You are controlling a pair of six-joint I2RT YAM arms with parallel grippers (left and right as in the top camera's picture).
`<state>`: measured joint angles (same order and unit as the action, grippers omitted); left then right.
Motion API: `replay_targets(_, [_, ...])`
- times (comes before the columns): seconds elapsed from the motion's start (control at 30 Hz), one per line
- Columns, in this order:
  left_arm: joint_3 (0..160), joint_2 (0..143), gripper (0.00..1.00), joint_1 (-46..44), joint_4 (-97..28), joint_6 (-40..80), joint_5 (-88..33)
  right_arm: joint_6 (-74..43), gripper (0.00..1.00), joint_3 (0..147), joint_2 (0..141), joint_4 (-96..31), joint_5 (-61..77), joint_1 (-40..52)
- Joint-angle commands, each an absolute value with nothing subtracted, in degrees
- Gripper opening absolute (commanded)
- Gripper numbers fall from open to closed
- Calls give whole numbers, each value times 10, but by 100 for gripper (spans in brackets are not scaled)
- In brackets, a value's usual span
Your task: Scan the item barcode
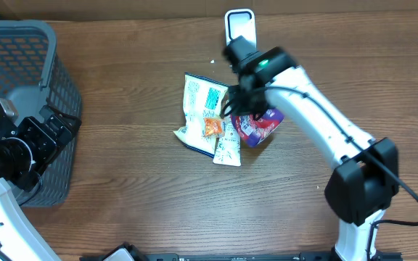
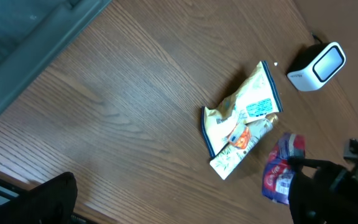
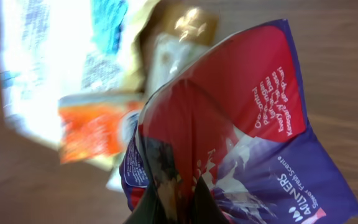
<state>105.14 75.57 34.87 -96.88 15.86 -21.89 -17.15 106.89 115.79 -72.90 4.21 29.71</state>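
The right claw (image 1: pixel 239 107) is pressed together on the top edge of a red and purple pouch (image 1: pixel 261 127), its dark fingertips (image 3: pixel 166 202) pinching the crumpled foil where the red panel folds. This is the item held for scanning; it hangs from that edge near the middle of the table (image 1: pixel 136 72), and I cannot tell whether its lower edge rests on the wood. Its left side sits just beside a cluster of snack packets: a narrow white and green sachet (image 1: pixel 228 147) nearest it, a small orange packet (image 1: pixel 212 128) lying on top, and a larger white bag with a blue label (image 1: pixel 202 96) beneath, its corners splayed toward the far side. The white barcode scanner (image 1: pixel 239 25) stands at the far edge of the table, behind the claw and apart from the packets, with a strip of bare wood between them. The right arm runs back from the pouch toward the near right corner, with open wood on either side of it.

The left claw (image 1: pixel 58 130) is spread wide, gripping nothing, and hangs at the near left beside the wall of a grey mesh basket (image 1: pixel 49 72). A broad stretch of bare wood lies between the basket and the packets
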Motion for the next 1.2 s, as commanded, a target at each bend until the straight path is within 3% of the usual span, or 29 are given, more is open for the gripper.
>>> replay_targets(0.0, [1049, 757, 100, 345, -968, 146, -220, -71, 4, 1061, 1151, -726, 330, 225])
replay_targets(0.13, [1049, 757, 100, 345, -968, 146, -221, 6, 4, 1016, 1151, -717, 546, 164])
replay_targets(0.4, [1049, 757, 100, 345, -968, 146, -220, 6, 4, 900, 1151, -644, 649, 144])
replay_targets(0.57, [1049, 757, 100, 345, -968, 146, -220, -121, 4, 878, 1151, -617, 450, 126])
replay_targets(0.6, [1049, 757, 100, 345, -968, 146, -221, -140, 10, 879, 1151, -618, 398, 120])
replay_targets(0.67, [1049, 757, 100, 345, -968, 146, -220, -155, 32, 879, 1151, -620, 329, 109])
replay_targets(0.73, [1049, 757, 100, 345, -968, 146, -221, -155, 39, 879, 1151, -621, 284, 96])
replay_targets(0.93, [1049, 757, 100, 345, -968, 146, -220, -183, 43, 882, 1151, -649, 164, 48])
replay_targets(1.17, [1049, 757, 100, 345, -968, 146, -221, -157, 47, 948, 1151, -729, 156, 26])
